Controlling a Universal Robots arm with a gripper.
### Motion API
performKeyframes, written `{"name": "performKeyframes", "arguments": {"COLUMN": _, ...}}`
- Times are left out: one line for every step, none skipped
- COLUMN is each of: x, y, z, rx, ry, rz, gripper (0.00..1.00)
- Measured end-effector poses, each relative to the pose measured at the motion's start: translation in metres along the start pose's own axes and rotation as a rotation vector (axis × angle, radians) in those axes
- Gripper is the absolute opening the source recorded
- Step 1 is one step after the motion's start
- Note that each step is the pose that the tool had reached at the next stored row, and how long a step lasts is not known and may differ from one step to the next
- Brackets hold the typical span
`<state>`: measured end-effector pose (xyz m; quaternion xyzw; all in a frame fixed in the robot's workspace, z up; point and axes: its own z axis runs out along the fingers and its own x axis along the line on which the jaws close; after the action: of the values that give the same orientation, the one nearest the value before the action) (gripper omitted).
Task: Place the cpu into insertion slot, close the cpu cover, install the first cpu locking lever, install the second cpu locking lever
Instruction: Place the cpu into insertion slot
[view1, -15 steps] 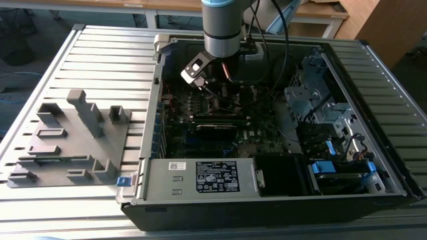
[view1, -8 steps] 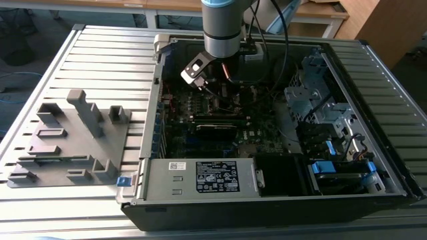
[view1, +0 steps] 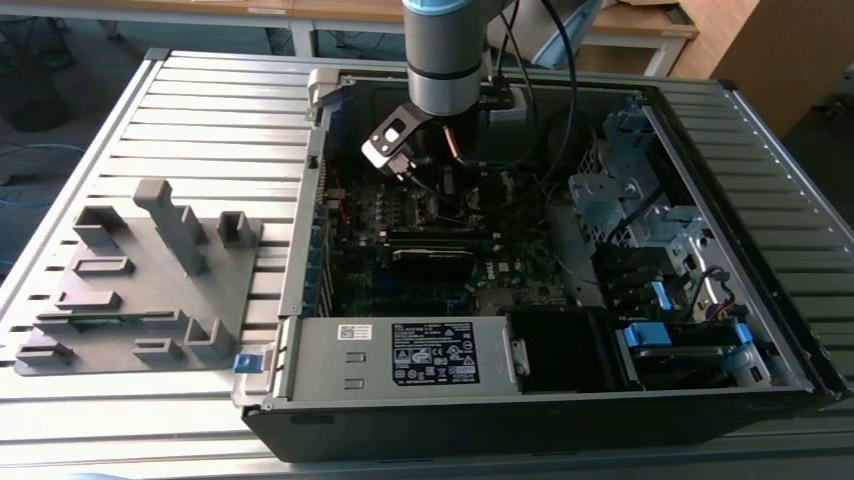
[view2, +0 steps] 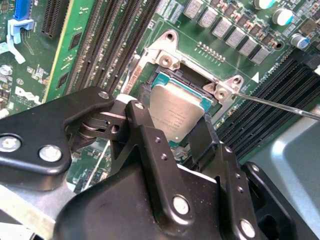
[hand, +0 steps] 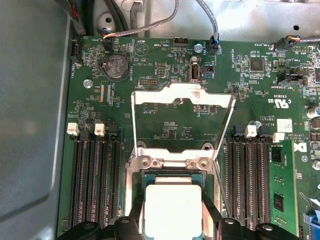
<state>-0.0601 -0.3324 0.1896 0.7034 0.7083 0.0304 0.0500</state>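
Exterior view, arm: we see the arm (view1: 447, 50) hanging down into the open computer case (view1: 310, 230). The gripper (view1: 434, 198) is low over the motherboard (view1: 400, 215), toward the case wall opposite the power supply (view1: 400, 355).
Exterior view, table: a grey fixture (view1: 147, 280) lies on the slatted table (view1: 200, 110), to the exterior view's left of the case.
Second wrist view, gripper: we find its black fingers (view2: 142, 127) pressed against two opposite edges of the cpu (view2: 177, 107), pinching it.
Second wrist view, cpu: it sits between the fingertips, over the insertion slot (view2: 159, 52). We cannot tell whether it is fully seated.
Second wrist view, lever: a thin locking lever (view2: 280, 106) runs out from the slot's corner.
First wrist view, cover: the cpu cover (hand: 170, 95) stands swung open beyond the slot's hinge edge.
First wrist view, cpu: we see the chip framed by both fingers, squarely over the slot.
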Motion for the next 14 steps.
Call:
{"name": "performKeyframes", "arguments": {"x": 0.0, "y": 0.0001, "z": -0.0005, "rx": -0.0005, "ry": 0.0005, "rz": 0.0, "gripper": 0.54}}
{"name": "performKeyframes", "arguments": {"x": 0.0001, "y": 0.0002, "z": -0.001, "rx": -0.0009, "ry": 0.001, "rz": 0.0, "gripper": 0.54}}
{"name": "performKeyframes", "arguments": {"x": 0.0002, "y": 0.0004, "z": -0.0014, "rx": -0.001, "ry": 0.0012, "rz": 0.0, "gripper": 0.54}}
{"name": "performKeyframes", "arguments": {"x": 0.0002, "y": 0.0004, "z": -0.0015, "rx": -0.0008, "ry": 0.0012, "rz": 0.0, "gripper": 0.54}}
{"name": "performKeyframes", "arguments": {"x": 0.0002, "y": 0.0004, "z": -0.0016, "rx": -0.0005, "ry": 0.0008, "rz": 0.0, "gripper": 0.54}}
{"name": "performKeyframes", "arguments": {"x": 0.0, "y": 0.0003, "z": -0.0018, "rx": -0.0003, "ry": 0.0006, "rz": 0.0, "gripper": 0.54}}
{"name": "performKeyframes", "arguments": {"x": 0.0, "y": 0.0003, "z": -0.0018, "rx": -0.0002, "ry": 0.0004, "rz": 0.0, "gripper": 0.54}}
{"name": "performKeyframes", "arguments": {"x": 0.0, "y": 0.0002, "z": -0.0019, "rx": -0.0002, "ry": 0.0003, "rz": 0.0, "gripper": 0.54}}
{"name": "performKeyframes", "arguments": {"x": 0.0001, "y": 0.0001, "z": -0.0019, "rx": -0.0002, "ry": 0.0002, "rz": 0.0, "gripper": 0.54}}
{"name": "performKeyframes", "arguments": {"x": 0.0001, "y": 0.0, "z": -0.0019, "rx": -0.0001, "ry": 0.0002, "rz": 0.0, "gripper": 0.54}}
{"name": "performKeyframes", "arguments": {"x": 0.0001, "y": 0.0, "z": -0.0019, "rx": -0.0002, "ry": 0.0003, "rz": 0.0, "gripper": 0.54}}
{"name": "performKeyframes", "arguments": {"x": 0.0001, "y": -0.0001, "z": -0.002, "rx": -0.0002, "ry": 0.0002, "rz": 0.001, "gripper": 0.54}}
{"name": "performKeyframes", "arguments": {"x": 0.0002, "y": -0.0004, "z": -0.002, "rx": -0.0002, "ry": 0.0001, "rz": 0.001, "gripper": 0.54}}
{"name": "performKeyframes", "arguments": {"x": 0.0002, "y": -0.0005, "z": -0.002, "rx": -0.0001, "ry": 0.0001, "rz": 0.001, "gripper": 0.54}}
